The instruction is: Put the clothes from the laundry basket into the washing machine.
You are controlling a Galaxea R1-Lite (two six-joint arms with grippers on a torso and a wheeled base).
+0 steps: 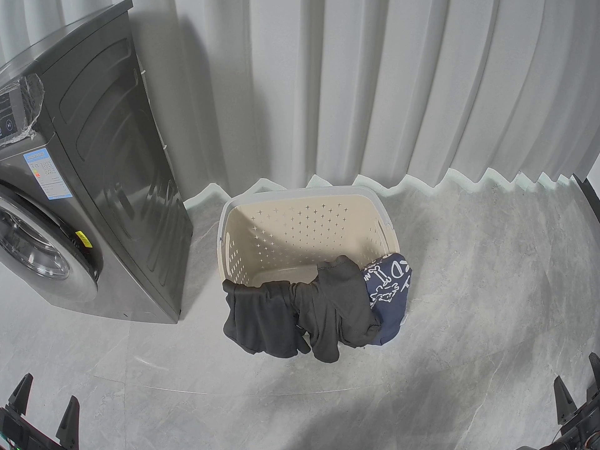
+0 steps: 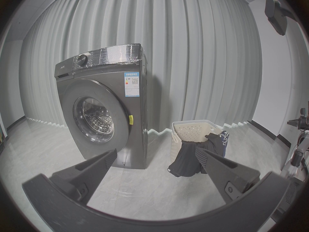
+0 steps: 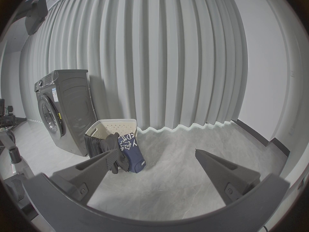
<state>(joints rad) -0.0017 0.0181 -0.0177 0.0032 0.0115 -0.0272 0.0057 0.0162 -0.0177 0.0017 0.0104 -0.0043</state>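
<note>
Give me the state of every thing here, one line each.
washing machine: upright, door shut.
laundry basket: upright on the floor, clothes over its near rim.
black clothes: draped over the basket rim, hanging outside.
navy patterned garment: draped over the rim beside them.
left gripper: open, empty.
right gripper: open, empty.

The washing machine (image 1: 119, 176) is dark grey metal with a soft sheen, and wrinkled clear film (image 1: 25, 104) covers its panel. The laundry basket (image 1: 300, 226) is matt, perforated cream plastic. The clothes (image 1: 337, 310) are soft matt cloth. The floor (image 1: 494, 301) is glossy grey stone-look tile.
</note>
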